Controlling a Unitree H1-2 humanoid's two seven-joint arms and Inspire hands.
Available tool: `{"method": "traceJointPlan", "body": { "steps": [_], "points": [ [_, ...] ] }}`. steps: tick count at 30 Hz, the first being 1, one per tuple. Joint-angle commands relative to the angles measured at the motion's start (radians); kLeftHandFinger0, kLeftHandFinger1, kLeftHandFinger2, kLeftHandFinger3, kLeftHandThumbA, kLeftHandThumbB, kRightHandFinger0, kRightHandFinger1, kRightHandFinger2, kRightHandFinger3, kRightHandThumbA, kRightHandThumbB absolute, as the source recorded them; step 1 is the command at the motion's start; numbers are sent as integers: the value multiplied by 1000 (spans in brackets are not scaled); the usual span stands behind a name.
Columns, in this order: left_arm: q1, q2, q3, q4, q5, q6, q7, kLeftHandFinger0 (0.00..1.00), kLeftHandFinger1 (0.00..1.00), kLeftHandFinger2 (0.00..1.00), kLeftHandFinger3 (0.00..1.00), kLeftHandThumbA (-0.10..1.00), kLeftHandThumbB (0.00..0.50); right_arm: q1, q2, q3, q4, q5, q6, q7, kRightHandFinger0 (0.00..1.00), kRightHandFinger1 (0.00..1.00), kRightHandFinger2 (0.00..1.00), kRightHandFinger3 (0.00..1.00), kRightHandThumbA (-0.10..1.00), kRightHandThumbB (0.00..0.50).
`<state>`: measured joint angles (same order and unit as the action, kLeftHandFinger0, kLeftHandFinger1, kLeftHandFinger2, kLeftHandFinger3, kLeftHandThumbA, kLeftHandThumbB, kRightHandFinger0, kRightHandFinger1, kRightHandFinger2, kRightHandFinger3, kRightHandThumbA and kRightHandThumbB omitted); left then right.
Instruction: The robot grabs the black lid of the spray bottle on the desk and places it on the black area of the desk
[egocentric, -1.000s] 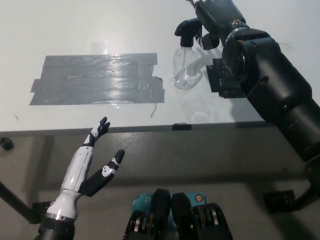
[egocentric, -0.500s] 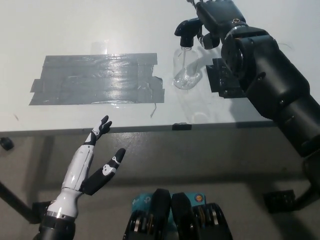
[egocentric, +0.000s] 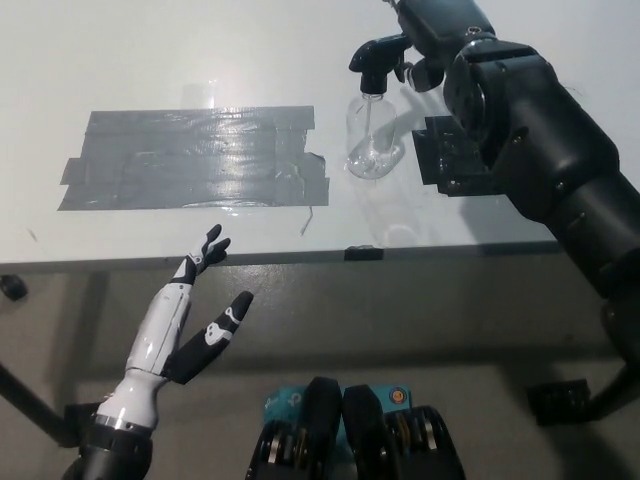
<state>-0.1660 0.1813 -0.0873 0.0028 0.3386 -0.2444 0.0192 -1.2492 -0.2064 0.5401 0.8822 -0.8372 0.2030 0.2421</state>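
Spray bottle (egocentric: 373, 135) of clear plastic, rounded at the base, stands upright on the white tabletop (egocentric: 200, 50). Its black lid (egocentric: 378, 60), a trigger sprayer with a nozzle pointing away from the right hand, sits on the bottle's neck. The black right hand (egocentric: 432, 35) is at the sprayer's far side, right up against it, with its bulky black arm running back toward the lower right. The hand's fingers are open, not closed on the lid. A grey area (egocentric: 195, 160) of shiny tape strips lies on the tabletop well apart from that hand, to the left of the bottle. The white left hand (egocentric: 195, 310) rests below the tabletop's near edge, fingers spread, holding nothing.
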Motion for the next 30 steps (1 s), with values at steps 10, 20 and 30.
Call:
{"method": "traceJointPlan", "body": {
  "steps": [10, 20, 30],
  "points": [
    [-42, 26, -10, -21, 4, -4, -20, 977, 859, 889, 1000, 856, 0, -95, 22, -16, 0, 45, -15, 44, 1000, 1000, 1000, 1000, 606, 500],
    [-40, 25, -10, -28, 14, -3, -21, 981, 859, 889, 1000, 885, 0, -101, 25, -17, 3, 54, -23, 30, 1000, 1000, 1000, 1000, 773, 500],
    [-44, 27, -10, -26, 11, -5, -23, 981, 851, 882, 1000, 888, 0, -119, 30, -2, 50, 44, -31, 6, 1000, 1000, 1000, 1000, 708, 500]
  ]
}}
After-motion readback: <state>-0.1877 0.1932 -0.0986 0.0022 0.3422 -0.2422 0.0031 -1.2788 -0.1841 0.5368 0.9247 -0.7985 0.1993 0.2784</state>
